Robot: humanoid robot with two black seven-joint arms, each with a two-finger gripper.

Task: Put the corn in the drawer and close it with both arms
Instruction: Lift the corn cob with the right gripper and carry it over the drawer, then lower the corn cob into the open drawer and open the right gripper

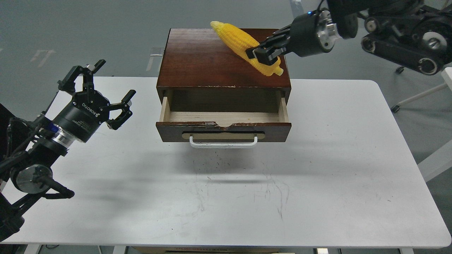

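Head view: the right gripper (263, 54) was clamped around the corn (236, 37) near its blunt end, with the cob angled over the cabinet (197, 63) top. The drawer (223, 121) stood pulled out, its pale interior exposed. The left gripper (102, 88) hovered beside it over the table (317, 183), fingers spread.

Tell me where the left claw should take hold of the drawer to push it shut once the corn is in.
Probably the white bar handle, at the middle of the drawer front, approached from the table's near side. The bar stands proud of its tan plate, leaving a gap for fingers, and the chipped top edge looks a worse hold. The left claw is open; the right claw holds the corn over the cabinet top.
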